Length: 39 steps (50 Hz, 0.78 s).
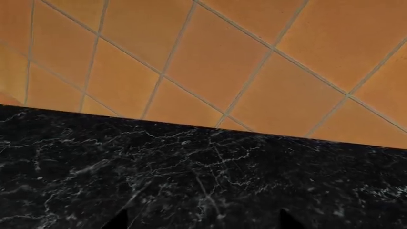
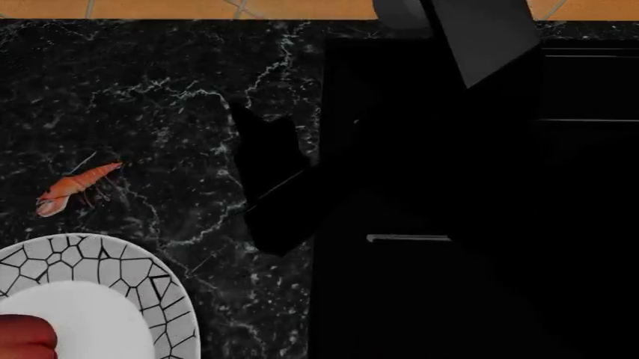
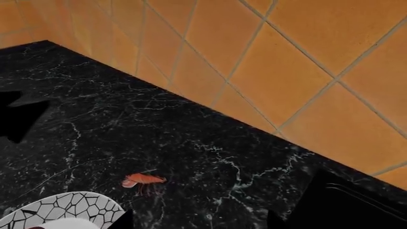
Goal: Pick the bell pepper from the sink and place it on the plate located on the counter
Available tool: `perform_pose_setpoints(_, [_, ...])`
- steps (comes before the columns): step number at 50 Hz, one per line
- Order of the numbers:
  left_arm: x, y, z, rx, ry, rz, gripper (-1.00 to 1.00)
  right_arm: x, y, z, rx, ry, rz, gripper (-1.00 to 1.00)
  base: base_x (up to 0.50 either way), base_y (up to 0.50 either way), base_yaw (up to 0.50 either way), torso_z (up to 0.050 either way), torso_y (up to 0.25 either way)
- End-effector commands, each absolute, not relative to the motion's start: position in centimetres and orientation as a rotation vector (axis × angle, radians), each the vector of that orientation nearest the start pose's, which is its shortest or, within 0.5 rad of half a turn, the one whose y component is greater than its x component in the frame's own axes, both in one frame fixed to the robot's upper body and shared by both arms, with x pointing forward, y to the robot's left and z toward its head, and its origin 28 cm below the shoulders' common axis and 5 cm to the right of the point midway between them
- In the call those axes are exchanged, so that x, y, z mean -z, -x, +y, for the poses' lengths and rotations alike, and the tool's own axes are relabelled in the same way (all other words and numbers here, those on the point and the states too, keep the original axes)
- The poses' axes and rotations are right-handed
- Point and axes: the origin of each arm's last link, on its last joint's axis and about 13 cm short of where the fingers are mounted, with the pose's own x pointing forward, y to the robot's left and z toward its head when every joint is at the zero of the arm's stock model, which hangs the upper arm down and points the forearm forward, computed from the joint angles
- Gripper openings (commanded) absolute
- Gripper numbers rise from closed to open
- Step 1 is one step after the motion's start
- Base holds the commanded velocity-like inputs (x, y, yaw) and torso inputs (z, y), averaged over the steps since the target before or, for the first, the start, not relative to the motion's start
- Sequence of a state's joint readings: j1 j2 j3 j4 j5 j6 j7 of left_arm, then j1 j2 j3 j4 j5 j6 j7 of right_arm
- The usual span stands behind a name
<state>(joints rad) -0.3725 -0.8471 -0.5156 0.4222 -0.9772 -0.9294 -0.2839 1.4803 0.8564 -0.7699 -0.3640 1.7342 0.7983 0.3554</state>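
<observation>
A: Pepper first. Where does it sit?

B: On the plate (image 2: 150,292). In the head view, the bell pepper (image 2: 22,340) lies on the plate's plain white centre, at its left, cut off by the picture's edge.

A: How does it look?

B: Only a rounded red-brown slice of it shows, smooth and shaded dark. The stem is out of sight, so I cannot tell which way it lies.

A: And the plate itself?

B: Round, with a wide white rim crossed by black cracked-mosaic lines. It rests on the counter (image 2: 179,97), black marble with thin white veins.

A: What else is near the plate?

B: A small thin orange shrimp (image 2: 78,187) lies on the counter just beyond the plate's far rim, apart from it. Well to the right of the plate is the sink (image 2: 589,187), a black basin with a thin pale bar (image 2: 408,238). Dark arm shapes cross between plate and sink; I cannot tell which arm is which there.

A: The fingers?

B: In the left wrist view the left gripper (image 1: 202,223) has its tips spread with nothing between them, over bare counter below an orange tiled wall (image 1: 254,57). The right gripper (image 3: 197,224) is likewise released and empty, above the counter to the right of the plate, clear of the shrimp.
</observation>
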Motion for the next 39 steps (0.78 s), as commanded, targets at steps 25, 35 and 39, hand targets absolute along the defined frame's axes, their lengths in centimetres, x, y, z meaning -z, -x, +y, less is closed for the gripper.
perform_pose_setpoints(25, [-23.5,-15.5,41.1,-0.372,0.018,-0.093,1.0,-34.4,-22.5,-15.9,-0.584,0.077,-0.016,1.0,0.0,0.0,0.0,0.0,0.0])
perform_pose_setpoints(35, [-23.0,-13.9,41.1,-0.383,0.023,-0.095,1.0,-34.3,-21.2,-17.0,-0.54,0.062,-0.022,1.0,0.0,0.0,0.0,0.0,0.0])
perform_pose_setpoints(39, [-23.1,-13.2,41.1,-0.387,0.027,-0.1,1.0,-34.0,-20.3,-17.4,-0.531,0.059,-0.022,1.0,0.0,0.0,0.0,0.0,0.0])
